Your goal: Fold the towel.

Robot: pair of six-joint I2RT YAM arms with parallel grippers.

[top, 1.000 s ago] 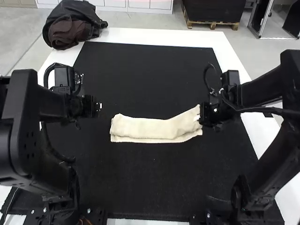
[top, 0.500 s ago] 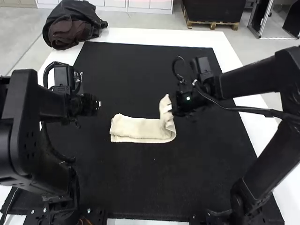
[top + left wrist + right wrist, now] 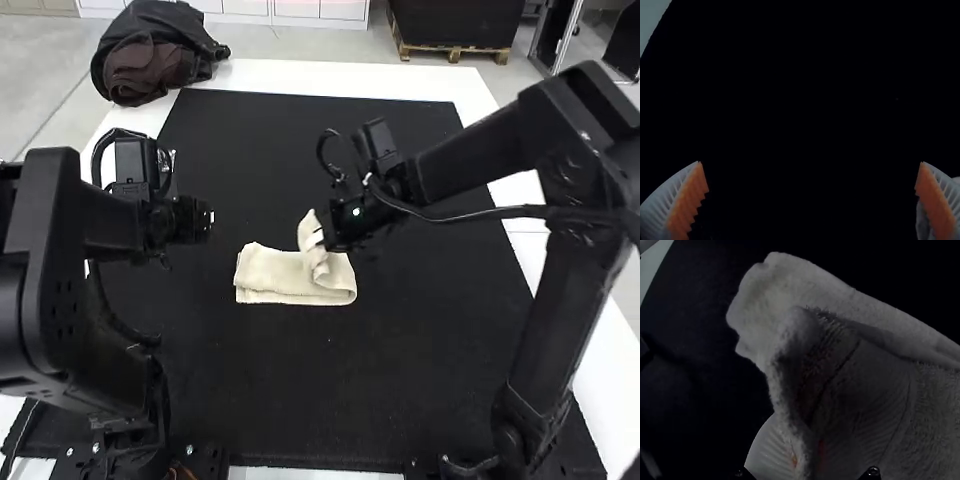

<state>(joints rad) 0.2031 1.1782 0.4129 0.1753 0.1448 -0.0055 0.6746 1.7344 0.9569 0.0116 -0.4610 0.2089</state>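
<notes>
- Overall, the work surface was a black mat (image 3: 330, 370) on a white table (image 3: 290, 76), with white borders visible along the far and right sides.
- At the table's far left corner sat a dark bundle (image 3: 150, 45) with brown material in it; whether it rested on the tabletop could not be told.
- Towel (image 3: 268, 270): near mid-mat, between the two grippers. Its left part lay flat as a folded strip, layered edges showing at the near side; its right end was raised and curled back over the strip.
- Left arm (image 3: 60, 290): at the left side, its gripper (image 3: 208, 222) over the mat, well apart from the towel. Left wrist view: orange pads (image 3: 690, 200) spread wide, nothing between them; released.
- Right arm (image 3: 560, 140): bent, reaching inward from the right, its gripper (image 3: 320, 238) clenched on the towel's raised right end. Right wrist view: fabric draped over the fingers, one white ribbed finger (image 3: 769, 447) partly exposed.
</notes>
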